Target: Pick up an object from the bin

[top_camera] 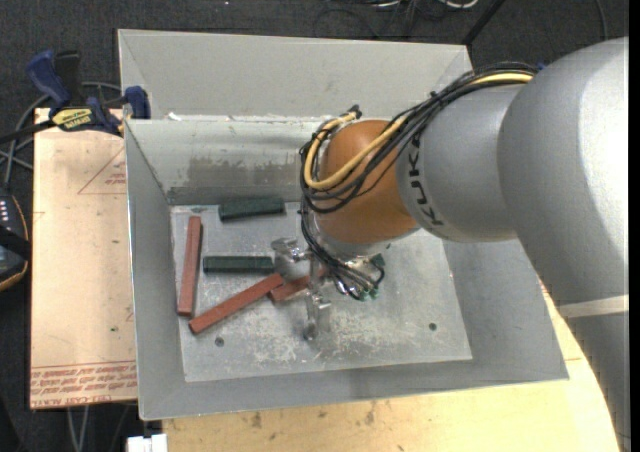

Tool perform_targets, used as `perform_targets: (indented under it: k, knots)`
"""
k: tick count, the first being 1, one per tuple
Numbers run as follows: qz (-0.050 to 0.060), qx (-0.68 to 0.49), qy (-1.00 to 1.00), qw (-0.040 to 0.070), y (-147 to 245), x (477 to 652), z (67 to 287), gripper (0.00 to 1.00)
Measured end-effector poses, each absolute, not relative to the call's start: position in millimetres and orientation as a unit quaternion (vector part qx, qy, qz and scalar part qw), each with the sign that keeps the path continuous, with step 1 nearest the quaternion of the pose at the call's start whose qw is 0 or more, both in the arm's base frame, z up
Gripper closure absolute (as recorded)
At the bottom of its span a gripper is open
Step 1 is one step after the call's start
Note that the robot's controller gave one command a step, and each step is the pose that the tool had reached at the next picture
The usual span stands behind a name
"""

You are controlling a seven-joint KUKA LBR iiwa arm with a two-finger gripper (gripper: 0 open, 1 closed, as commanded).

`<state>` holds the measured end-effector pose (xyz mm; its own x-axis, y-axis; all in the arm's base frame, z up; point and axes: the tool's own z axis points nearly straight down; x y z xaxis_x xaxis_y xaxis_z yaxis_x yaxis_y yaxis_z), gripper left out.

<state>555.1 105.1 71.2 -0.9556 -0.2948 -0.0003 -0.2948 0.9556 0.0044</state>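
My gripper [304,287] is down at the bin's floor near the middle, under the arm's orange cover. Its two metal fingers [318,318] stand apart, one on each side of a reddish-brown bar mostly hidden under the gripper, just right of a long one. That long bar lies slanted, running from the front left up towards the gripper. A dark green bar [238,263] lies flat just left of the gripper, its right end close to the upper finger.
A third reddish-brown bar [189,265] lies lengthwise near the bin's left wall. Another dark green bar [252,208] rests by the back wall. The arm and its cables cover the bin's right back part.
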Motion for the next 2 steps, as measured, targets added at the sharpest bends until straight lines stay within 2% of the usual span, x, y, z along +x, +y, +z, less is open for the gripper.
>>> perform_targets:
  k: [1,2]
  knots:
    - [-0.001,0.146,-0.989,-0.001,102,556.2,72,1.0]
    - [-0.001,0.24,-0.971,-0.004,137,515.2,198,1.0]
